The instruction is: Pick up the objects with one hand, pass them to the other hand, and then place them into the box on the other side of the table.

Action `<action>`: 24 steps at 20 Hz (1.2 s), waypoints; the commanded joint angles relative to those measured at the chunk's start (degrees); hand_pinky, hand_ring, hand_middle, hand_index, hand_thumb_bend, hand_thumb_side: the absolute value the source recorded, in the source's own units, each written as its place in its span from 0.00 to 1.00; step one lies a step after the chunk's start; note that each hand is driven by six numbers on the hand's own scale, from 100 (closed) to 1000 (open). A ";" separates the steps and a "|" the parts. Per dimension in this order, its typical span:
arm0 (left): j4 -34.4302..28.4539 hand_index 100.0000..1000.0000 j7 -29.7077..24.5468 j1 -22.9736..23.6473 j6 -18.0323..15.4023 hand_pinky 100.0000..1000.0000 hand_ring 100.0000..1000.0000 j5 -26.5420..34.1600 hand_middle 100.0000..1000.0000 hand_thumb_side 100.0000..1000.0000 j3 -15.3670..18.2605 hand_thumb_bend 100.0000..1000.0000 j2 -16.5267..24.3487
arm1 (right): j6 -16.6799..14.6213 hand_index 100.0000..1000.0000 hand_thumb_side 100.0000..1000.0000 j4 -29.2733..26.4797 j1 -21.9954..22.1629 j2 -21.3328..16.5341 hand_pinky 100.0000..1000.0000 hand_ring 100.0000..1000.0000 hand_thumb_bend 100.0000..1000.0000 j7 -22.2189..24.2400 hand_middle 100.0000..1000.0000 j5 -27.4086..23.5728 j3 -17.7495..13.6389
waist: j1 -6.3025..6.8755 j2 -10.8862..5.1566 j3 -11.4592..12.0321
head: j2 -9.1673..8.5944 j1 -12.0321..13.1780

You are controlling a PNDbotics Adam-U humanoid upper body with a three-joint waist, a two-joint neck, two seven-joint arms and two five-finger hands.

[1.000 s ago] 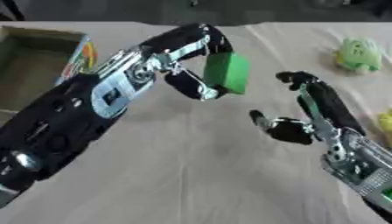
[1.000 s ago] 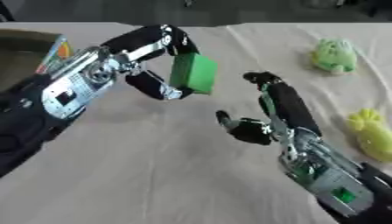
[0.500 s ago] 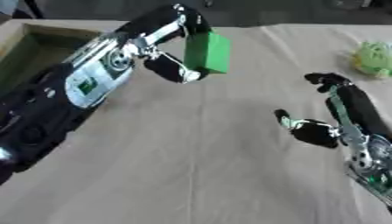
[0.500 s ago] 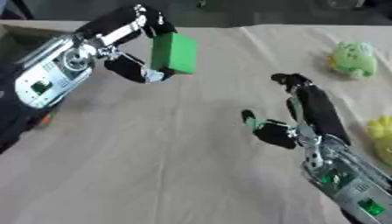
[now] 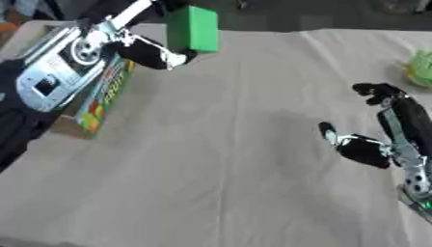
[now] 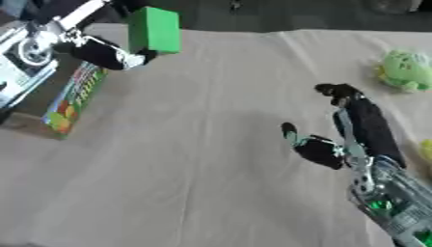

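My left hand (image 5: 148, 48) has its fingers curled round the green block (image 5: 192, 28), which I hold in the air at the far left just beside the box (image 5: 94, 99), while my right hand (image 6: 337, 140) hangs empty and relaxed over the tablecloth (image 5: 228, 159), near right.

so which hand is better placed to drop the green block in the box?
Left. The left hand already holds the green block, raised near the box at the table's left edge. The right hand is open and empty, across the table.
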 commanded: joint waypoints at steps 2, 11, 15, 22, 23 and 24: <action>-2.68 0.37 2.46 1.61 1.69 0.62 0.60 1.65 0.46 0.00 3.77 0.27 4.10 | 2.14 0.82 0.25 -0.93 -0.07 -1.88 0.82 0.75 0.39 -3.69 0.74 -0.86 -0.73 | 0.12 -1.66 0.29 | -0.58 0.57; -2.92 0.37 5.30 6.45 3.36 0.62 0.60 1.21 0.46 0.00 7.68 0.31 9.41 | 2.12 0.82 0.25 -0.93 0.34 -2.18 0.82 0.75 0.39 -4.97 0.74 -1.43 -0.83 | 0.18 -1.56 0.44 | -0.86 1.77; -2.01 0.37 7.18 8.60 3.46 0.62 0.60 0.66 0.46 0.00 9.58 0.33 11.43 | 2.12 0.82 0.25 -0.93 0.62 -2.13 0.82 0.75 0.39 -5.43 0.74 -1.54 -1.06 | 0.11 -1.50 0.53 | -1.12 2.67; 4.41 0.38 6.97 7.93 5.32 0.63 0.60 -4.29 0.46 0.00 10.37 0.39 10.28 | 1.72 0.82 0.24 -0.93 0.83 -1.91 0.82 0.75 0.38 -6.57 0.74 -1.74 -2.08 | -0.25 -1.53 0.36 | -1.44 4.83; 5.31 0.38 6.65 7.58 5.79 0.63 0.60 -5.37 0.46 0.00 10.34 0.40 9.82 | 1.68 0.82 0.24 -0.93 0.89 -1.86 0.82 0.75 0.38 -6.72 0.74 -1.77 -2.16 | -0.28 -1.52 0.32 | -1.46 5.21; 6.05 0.38 6.31 7.27 6.10 0.63 0.60 -6.26 0.46 0.00 10.32 0.40 9.42 | 1.66 0.82 0.24 -0.93 0.94 -1.81 0.82 0.75 0.38 -6.85 0.74 -1.81 -2.21 | -0.30 -1.50 0.29 | -1.51 5.56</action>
